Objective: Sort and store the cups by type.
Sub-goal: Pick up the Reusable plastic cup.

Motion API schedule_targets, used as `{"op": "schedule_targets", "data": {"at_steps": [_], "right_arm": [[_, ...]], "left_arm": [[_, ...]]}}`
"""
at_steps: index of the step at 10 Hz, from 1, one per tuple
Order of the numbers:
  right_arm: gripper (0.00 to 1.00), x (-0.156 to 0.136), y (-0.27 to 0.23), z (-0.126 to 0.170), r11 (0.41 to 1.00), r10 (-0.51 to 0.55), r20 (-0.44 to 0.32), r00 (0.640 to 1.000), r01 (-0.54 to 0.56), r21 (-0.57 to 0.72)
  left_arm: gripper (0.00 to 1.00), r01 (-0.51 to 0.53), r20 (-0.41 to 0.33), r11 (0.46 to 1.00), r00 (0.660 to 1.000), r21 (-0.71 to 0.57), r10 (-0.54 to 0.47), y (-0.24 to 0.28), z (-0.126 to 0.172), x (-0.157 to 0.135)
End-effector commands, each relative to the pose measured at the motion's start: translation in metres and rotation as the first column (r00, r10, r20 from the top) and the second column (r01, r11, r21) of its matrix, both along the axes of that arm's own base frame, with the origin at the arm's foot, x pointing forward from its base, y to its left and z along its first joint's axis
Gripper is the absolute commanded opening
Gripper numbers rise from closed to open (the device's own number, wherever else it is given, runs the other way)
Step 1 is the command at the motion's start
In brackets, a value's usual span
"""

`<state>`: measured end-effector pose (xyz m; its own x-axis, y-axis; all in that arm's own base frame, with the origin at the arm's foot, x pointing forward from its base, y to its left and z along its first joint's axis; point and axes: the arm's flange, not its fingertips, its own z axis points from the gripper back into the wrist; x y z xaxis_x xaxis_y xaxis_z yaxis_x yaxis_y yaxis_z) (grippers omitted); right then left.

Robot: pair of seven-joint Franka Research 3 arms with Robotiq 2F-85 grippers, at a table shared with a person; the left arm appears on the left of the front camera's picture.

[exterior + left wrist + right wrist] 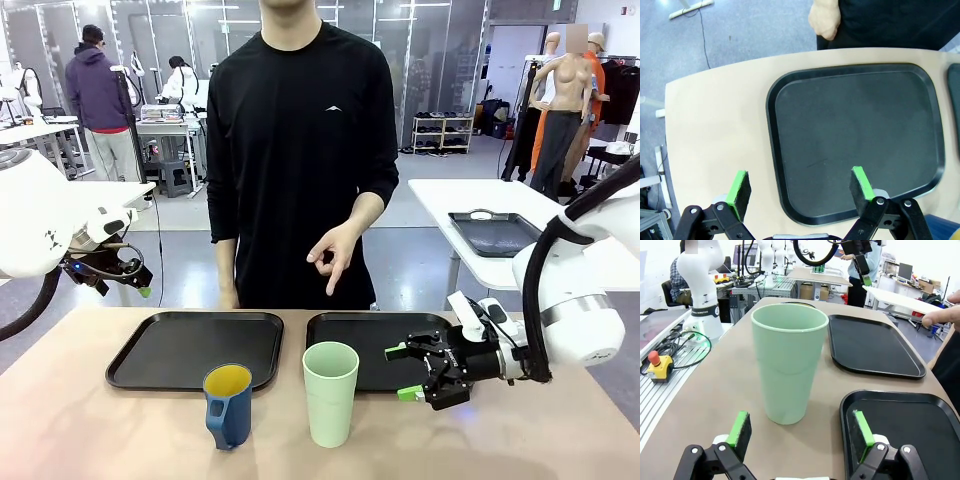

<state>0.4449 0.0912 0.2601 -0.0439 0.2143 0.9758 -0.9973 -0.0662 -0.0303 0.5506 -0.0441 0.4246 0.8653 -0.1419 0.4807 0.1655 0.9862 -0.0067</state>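
Bright, even indoor light, soft shadows, sharp focus, perhaps slight wide-angle edge bending.

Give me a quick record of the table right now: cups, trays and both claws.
mint-green tumbler: upright on the table, before the right tray
blue mug: upright on the table, before the left tray
right claw: open, low, facing the tumbler, apart from it
left claw: open, raised, aimed at the left tray
person's hand: raised beyond the trays

One mint tumbler (330,393), one blue mug (229,405), two black trays (190,345) (360,335) on the table (80,430)
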Motion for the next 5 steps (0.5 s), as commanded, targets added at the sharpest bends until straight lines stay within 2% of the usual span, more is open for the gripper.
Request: {"op": "schedule_targets", "data": {"at_steps": [1,5], "right_arm": [[1.00,0.003,0.017,-0.016,0.999,0.019,-0.015,1.000,-0.019,0.029],[1.00,0.002,0.046,-0.044,0.995,0.083,-0.048,0.995,-0.080,0.055]], "left_arm": [[1.00,0.000,-0.005,1.000,1.000,-0.003,0.000,0.001,0.002,-0.001],[1.00,0.000,-0.005,1.000,1.000,-0.003,0.000,0.001,0.002,-0.001]]}}
